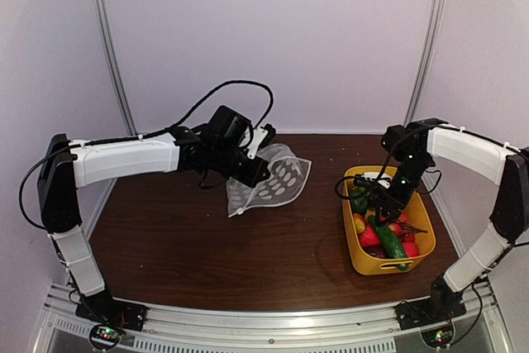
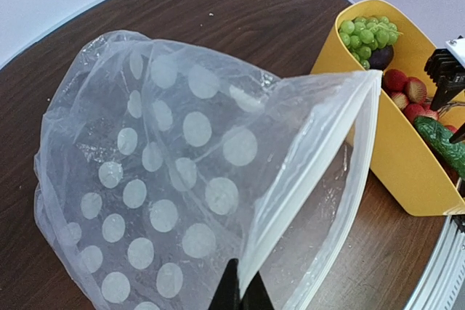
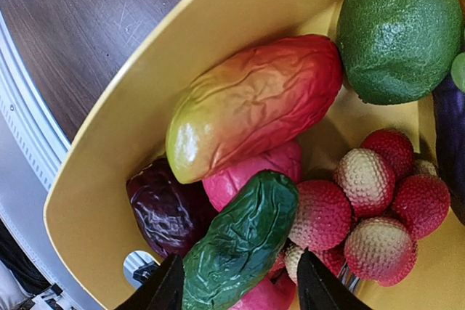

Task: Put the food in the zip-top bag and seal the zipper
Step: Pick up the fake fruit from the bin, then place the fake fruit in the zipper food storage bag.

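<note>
Left jaws are clenched on the mouth edge of the clear floppy plastic bag with white dots (image 2: pixel 182 179). It hangs off them over the dark wood tabletop (image 1: pixel 207 245), mouth turned toward the tub. The thin white zipper strip (image 2: pixel 365 143) runs away from the jaws along the open lip, unsealed. Nothing is in the bag yet.

Right jaws are released and down in the yellow plastic tub (image 3: pixel 131 128), one jaw on each side of the dark green wrinkled toy cucumber (image 3: pixel 243 245). You can't tell if either jaw is touching it.

Risks:
- The cucumber lies tilted on a pink piece (image 3: pixel 254 172), just beside the red-and-cream lychee cluster (image 3: pixel 370 194) at the right jaw. If you close off-centre, the glossy skin probably squirts out, or the jaws catch a lychee as well.
- The dark purple wrinkled piece (image 3: pixel 163 212) sits beside the left-hand jaw and may get dragged up on the lift.
- The red-yellow mango-shaped piece (image 3: pixel 254 103) lies just beyond the jaws. Pushing deeper bumps it.
- The bag is pinched at one spot only, so the mouth looks slack. A long cucumber can snag the lip, fold the mouth shut, or tug the film out of the left jaws and drop onto the tabletop.
- The tub is light and may slide or tip if the jaws rake its wall.
</note>
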Available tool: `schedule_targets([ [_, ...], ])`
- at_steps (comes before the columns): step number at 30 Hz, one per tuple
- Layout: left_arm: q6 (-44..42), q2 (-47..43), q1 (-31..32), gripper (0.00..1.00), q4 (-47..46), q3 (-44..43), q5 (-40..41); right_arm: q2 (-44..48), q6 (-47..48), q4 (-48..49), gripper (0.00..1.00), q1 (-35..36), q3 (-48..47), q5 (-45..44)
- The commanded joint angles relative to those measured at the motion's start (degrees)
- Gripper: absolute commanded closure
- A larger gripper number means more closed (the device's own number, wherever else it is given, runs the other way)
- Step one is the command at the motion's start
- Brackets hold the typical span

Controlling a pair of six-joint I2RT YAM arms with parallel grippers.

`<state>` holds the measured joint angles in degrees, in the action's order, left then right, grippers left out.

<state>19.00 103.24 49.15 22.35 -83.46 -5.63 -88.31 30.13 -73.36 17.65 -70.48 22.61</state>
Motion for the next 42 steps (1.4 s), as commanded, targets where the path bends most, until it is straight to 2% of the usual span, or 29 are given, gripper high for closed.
schedule_targets([
  [1,1.0,-2.3,-0.4,1.0,-2.6,1.3,-1.1,-1.6,-0.6,-0.6,0.45,0.9,1.0,-0.7],
  [9,1.0,-3.5,-0.4,1.0,-2.6,2.0,0.2,-5.4,-2.1,0.4,0.46,3.7,1.0,-3.1],
  [15,0.6,-3.8,-0.5,1.0,-2.1,2.1,1.3,-6.6,-3.2,-0.6,0.68,4.2,-1.4,-4.7],
  [18,0.9,-3.7,-0.5,1.0,-2.2,1.9,1.4,-5.7,-3.6,-3.1,0.74,4.0,-4.6,-4.6],
  [22,2.5,-2.9,-0.5,1.0,-2.9,0.4,-2.3,-3.4,-1.6,-5.5,0.85,4.0,-10.3,-2.7],
  [23,3.0,-2.6,-0.5,1.0,-2.7,-0.4,-4.0,-2.9,-0.5,-5.6,0.9,4.0,-11.2,-2.6],
  [24,3.5,-2.3,-0.5,1.0,-2.7,-1.3,-5.0,-2.7,0.0,-5.6,1.0,4.0,-12.4,-2.6],
  [30,7.9,-0.3,-0.5,1.0,-2.8,-5.6,-5.8,-1.8,3.5,-4.9,1.0,3.8,-23.6,3.5],
  [32,10.2,0.4,-0.5,1.0,-3.1,-6.7,-6.6,-1.3,2.0,-0.6,1.0,3.9,-28.8,7.4],
  [35,14.2,1.1,-0.5,1.0,-4.4,-7.6,-7.6,1.2,-4.8,12.0,1.0,3.9,-29.7,13.5],
  [39,17.6,1.9,-0.5,1.0,-5.1,-9.5,-9.2,7.9,-16.7,34.9,1.0,4.2,-23.3,20.3],
  [42,19.3,2.6,-0.5,1.0,-4.7,-11.3,-9.4,13.1,-24.0,53.1,1.0,5.4,-16.3,20.8],
])
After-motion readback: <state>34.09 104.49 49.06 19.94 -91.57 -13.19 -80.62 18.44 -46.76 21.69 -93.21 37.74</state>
